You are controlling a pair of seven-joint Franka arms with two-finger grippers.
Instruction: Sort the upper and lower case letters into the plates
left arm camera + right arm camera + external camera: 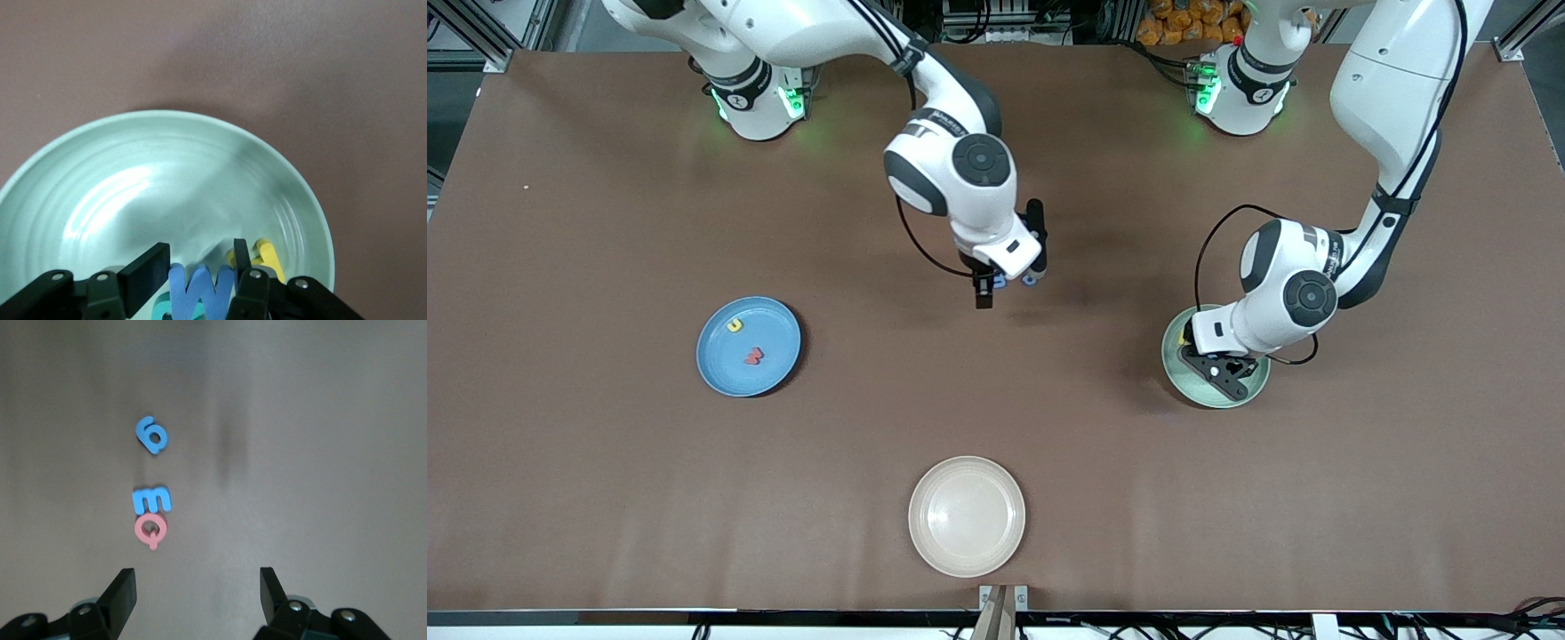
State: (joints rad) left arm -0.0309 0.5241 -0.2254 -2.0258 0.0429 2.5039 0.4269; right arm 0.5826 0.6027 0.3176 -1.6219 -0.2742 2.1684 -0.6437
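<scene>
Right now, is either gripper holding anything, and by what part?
Left gripper pinches the blue W across its sides, over the mint plate. Right gripper is open and holds nothing.

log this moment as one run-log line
left gripper: jaws shut on blue letter W, over mint green plate | right gripper: jaws open above pink letter Q
</scene>
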